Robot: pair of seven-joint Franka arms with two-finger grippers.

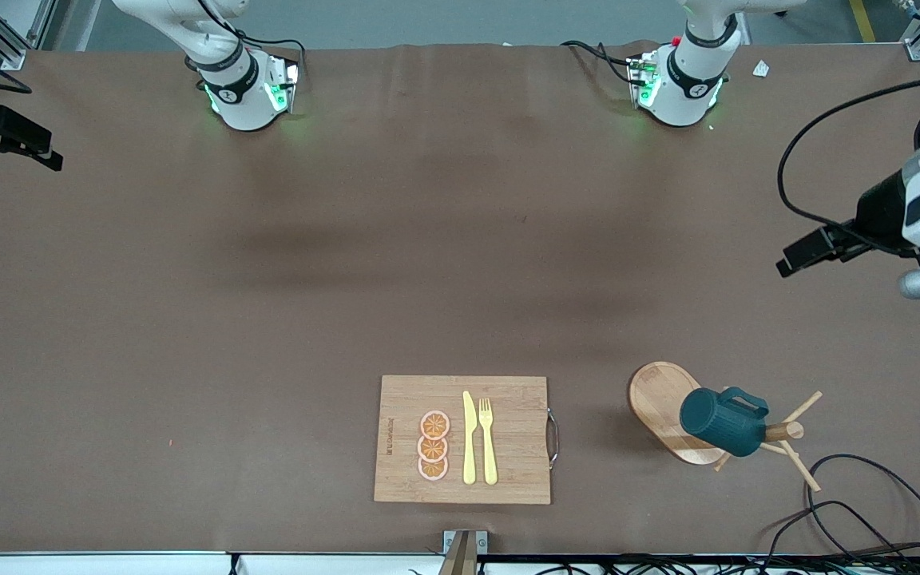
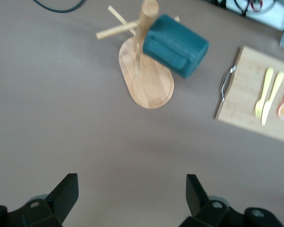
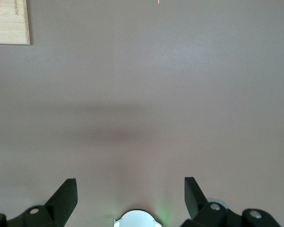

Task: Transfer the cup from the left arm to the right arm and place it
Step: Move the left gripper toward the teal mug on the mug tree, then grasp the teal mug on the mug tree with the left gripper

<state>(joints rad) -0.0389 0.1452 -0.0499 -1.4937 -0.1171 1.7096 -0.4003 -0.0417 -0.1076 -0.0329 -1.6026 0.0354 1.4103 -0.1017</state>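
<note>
The cup [image 1: 723, 421], dark teal and ribbed, hangs tilted on a peg of a wooden mug tree [image 1: 779, 433] whose oval base [image 1: 660, 403] sits in the lower right of the front view, toward the left arm's end of the table [image 1: 268, 319]. Beside it, at lower centre of that frame, lies a bamboo cutting board [image 1: 508, 471] with a metal handle [image 1: 553, 438] on the edge facing the mug tree; on the board rest a yellow knife [image 1: 469, 438], a yellow fork [image 1: 488, 439] and three orange slices [image 1: 433, 446]. A black cable [image 1: 867, 503] loops on the table in the lower right corner, near the tree's pegs. The left gripper [image 1: 807, 251] hangs at the right edge of the front view over bare table, its fingers [image 2: 64, 194] spread wide with nothing between them. The right gripper [image 1: 5, 140] waits at the upper left edge, fingers [image 3: 66, 194] likewise apart and empty. The left wrist view shows the cup [image 2: 177, 45] with its handle turned toward the camera, a side the front view shows more plainly. The right wrist view shows only bare table, a corner of the board [image 3: 9, 28] and a white arm base [image 3: 137, 218] at its bottom edge.
</note>
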